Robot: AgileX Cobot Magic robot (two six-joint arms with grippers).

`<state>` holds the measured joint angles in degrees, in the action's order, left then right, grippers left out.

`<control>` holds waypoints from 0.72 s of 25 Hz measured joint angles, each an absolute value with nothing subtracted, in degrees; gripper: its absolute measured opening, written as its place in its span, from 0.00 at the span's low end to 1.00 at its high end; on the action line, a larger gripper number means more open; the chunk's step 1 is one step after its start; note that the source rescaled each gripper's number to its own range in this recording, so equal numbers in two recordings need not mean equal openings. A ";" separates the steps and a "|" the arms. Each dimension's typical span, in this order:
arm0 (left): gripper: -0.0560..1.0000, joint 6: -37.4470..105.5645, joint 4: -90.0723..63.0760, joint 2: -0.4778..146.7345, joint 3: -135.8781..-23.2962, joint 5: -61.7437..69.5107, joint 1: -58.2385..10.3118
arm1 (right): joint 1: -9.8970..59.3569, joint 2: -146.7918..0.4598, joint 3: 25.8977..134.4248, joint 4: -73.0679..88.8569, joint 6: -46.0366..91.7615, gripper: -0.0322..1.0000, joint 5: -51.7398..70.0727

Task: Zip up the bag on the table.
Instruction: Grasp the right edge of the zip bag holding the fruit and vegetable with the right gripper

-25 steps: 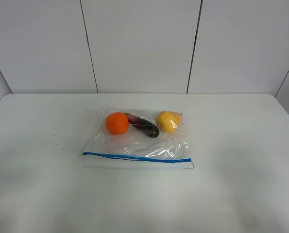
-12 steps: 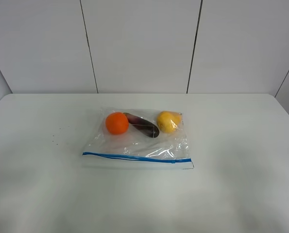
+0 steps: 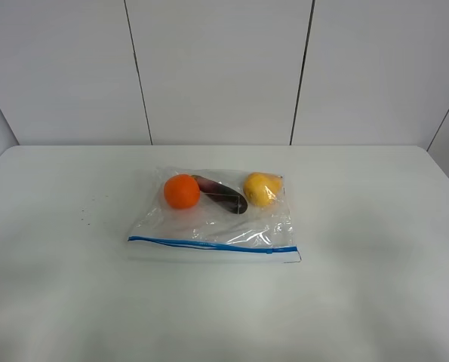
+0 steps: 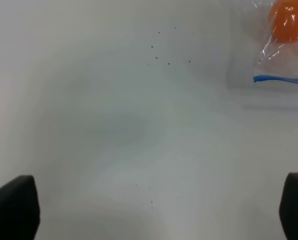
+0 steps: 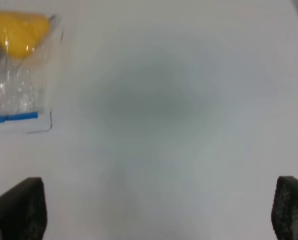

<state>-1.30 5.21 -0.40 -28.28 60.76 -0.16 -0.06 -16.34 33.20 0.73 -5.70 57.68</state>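
The clear bag (image 3: 213,219) lies flat in the middle of the white table (image 3: 360,286). Its blue zip strip (image 3: 209,245) runs along the near edge. An orange fruit (image 3: 181,191), a purple vegetable (image 3: 222,194) and a yellow fruit (image 3: 260,188) show through it. Neither arm shows in the exterior view. My left gripper (image 4: 154,210) is open and empty over bare table, apart from the bag's orange-fruit corner (image 4: 284,50). My right gripper (image 5: 154,210) is open and empty, apart from the bag's yellow-fruit corner (image 5: 18,75).
A white panelled wall (image 3: 216,68) stands behind the table's far edge. A few small dark specks (image 4: 161,50) mark the tabletop left of the bag.
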 joint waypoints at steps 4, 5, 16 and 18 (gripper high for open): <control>1.00 -1.30 5.21 -0.40 -28.28 60.76 -0.16 | -0.06 -30.04 35.82 7.94 -3.27 1.00 54.51; 1.00 -1.30 5.21 -0.40 -28.28 60.76 -0.16 | -0.06 -33.82 36.42 10.84 -1.12 1.00 53.69; 1.00 -1.30 5.21 -0.40 -28.28 60.76 -0.16 | -0.98 -70.10 38.65 38.81 29.07 1.00 42.00; 1.00 -1.30 5.21 -0.40 -28.28 60.76 -0.16 | -2.73 -74.91 38.65 43.81 34.67 1.00 42.14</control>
